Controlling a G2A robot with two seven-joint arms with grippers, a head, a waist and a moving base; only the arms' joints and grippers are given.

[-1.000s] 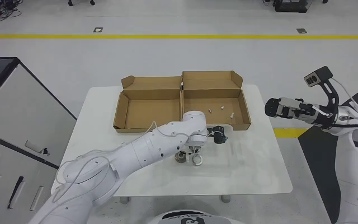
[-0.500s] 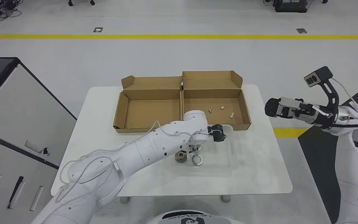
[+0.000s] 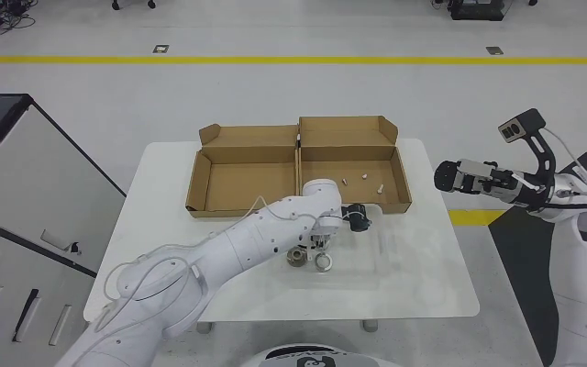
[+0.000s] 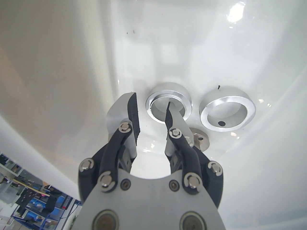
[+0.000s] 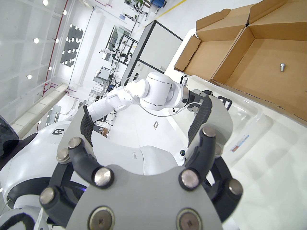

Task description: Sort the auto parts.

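Little has shifted: the left arm has edged slightly toward 12 o'clock above the rings, and the right arm has kept still. At 11 o'clock on the table [image 3: 413,275] the left box [image 3: 240,188] lies open to take parts. At the centre the left claw [image 4: 150,104] points down and is spread, one finger inside a ring [image 4: 153,98] and the other outside. It straddles the wall, likely so that closing will pinch it, and nothing is gripped yet. A second ring [image 4: 226,112] and a small flanged part [image 4: 201,140] lie just beside. At 1 o'clock the right box [image 3: 353,183] holds a few small bolts [image 3: 363,174]. The right claw [image 5: 146,118] hangs spread past the table's 3 o'clock edge, probably to leave room.
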